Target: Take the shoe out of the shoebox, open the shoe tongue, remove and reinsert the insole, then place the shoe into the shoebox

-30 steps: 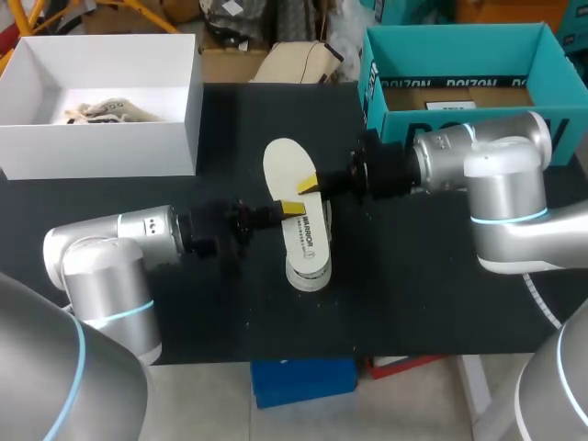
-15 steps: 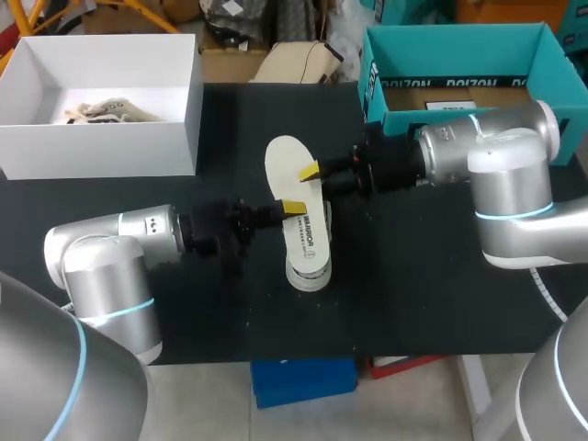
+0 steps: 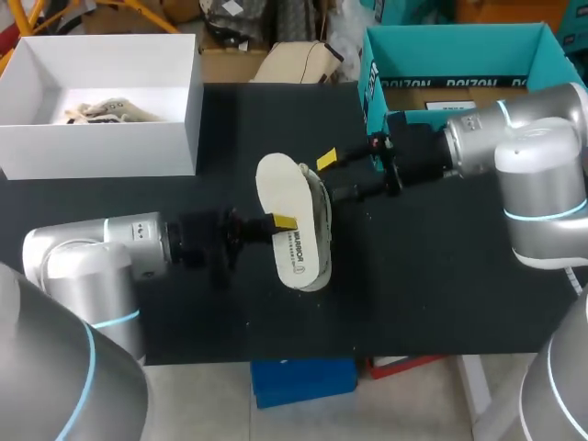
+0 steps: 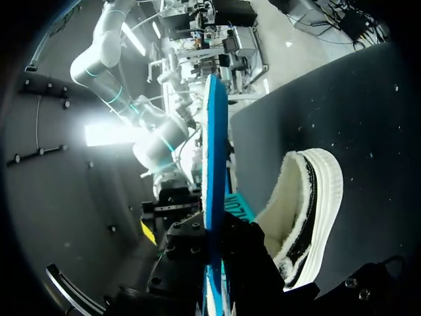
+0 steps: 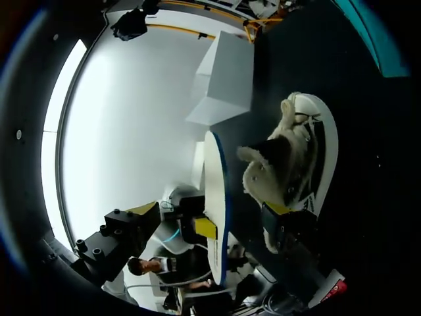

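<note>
Toward the front edge of the table [image 3: 441, 303] from the shoe [image 3: 322, 230], bare black surface lies open. The shoe stands on its sole mid-table. At its left, the left gripper [image 3: 283, 221] clamps the insole [image 3: 280, 188], held flat above the shoe. At its right, the right gripper [image 3: 329, 176] is spread wide, one finger at the collar. Beyond the shoe, the teal shoebox [image 3: 459, 41] lines the far right edge and a white box [image 3: 101, 152] the far left.

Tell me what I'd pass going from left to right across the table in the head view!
White box → insole, pinched by the left hand → right hand → teal shoebox.
</note>
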You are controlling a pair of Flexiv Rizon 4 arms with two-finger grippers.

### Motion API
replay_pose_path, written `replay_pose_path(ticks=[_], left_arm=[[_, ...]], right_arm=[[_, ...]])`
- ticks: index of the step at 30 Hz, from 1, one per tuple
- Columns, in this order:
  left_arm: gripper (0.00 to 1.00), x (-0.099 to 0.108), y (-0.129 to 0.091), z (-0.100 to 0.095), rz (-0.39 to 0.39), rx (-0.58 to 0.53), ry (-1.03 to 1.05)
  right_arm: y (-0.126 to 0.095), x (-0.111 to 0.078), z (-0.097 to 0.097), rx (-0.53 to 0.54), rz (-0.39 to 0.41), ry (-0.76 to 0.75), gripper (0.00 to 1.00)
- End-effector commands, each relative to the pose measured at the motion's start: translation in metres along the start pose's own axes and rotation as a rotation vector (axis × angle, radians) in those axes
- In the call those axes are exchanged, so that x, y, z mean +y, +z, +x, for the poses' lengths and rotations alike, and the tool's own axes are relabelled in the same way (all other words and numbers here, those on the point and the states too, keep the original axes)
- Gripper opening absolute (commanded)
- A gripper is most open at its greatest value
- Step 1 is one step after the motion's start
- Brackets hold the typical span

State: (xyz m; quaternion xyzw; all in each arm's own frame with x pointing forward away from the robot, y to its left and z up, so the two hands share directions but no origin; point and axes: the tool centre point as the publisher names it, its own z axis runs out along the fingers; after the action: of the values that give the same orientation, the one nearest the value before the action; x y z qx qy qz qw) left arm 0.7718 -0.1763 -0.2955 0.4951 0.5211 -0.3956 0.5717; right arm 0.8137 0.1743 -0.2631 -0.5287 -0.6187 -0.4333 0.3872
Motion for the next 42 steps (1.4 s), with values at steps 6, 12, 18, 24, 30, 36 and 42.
replay_pose_path(ticks=[6, 12, 18, 24, 30, 36, 42], left_arm=[[0.00, -0.025, -0.022, -0.009, 0.096, 0.076, 0.046], [0.00, -0.025, -0.022, -0.009, 0.096, 0.076, 0.046], [0.00, -0.025, -0.022, -0.009, 0.096, 0.076, 0.046], [0.00, -0.041, -0.027, -0.013, 0.157, 0.113, 0.226], [0.00, -0.053, -0.037, -0.009, 0.210, 0.150, 0.398], [0.00, -0.061, -0.045, -0.005, 0.217, 0.105, 0.449], [0.00, -0.062, -0.045, -0.004, 0.206, 0.109, 0.437]], right_arm=[[-0.043, -0.014, 0.011, -0.137, -0.041, 0.005, 1.00], [-0.043, -0.014, 0.011, -0.137, -0.041, 0.005, 1.00], [-0.043, -0.014, 0.011, -0.137, -0.041, 0.005, 1.00], [-0.043, -0.014, 0.011, -0.137, -0.041, 0.005, 1.00], [-0.043, -0.014, 0.011, -0.137, -0.041, 0.005, 1.00], [-0.049, -0.018, 0.012, -0.165, -0.049, 0.009, 1.00], [-0.057, -0.024, 0.012, -0.199, -0.042, 0.019, 1.00]])
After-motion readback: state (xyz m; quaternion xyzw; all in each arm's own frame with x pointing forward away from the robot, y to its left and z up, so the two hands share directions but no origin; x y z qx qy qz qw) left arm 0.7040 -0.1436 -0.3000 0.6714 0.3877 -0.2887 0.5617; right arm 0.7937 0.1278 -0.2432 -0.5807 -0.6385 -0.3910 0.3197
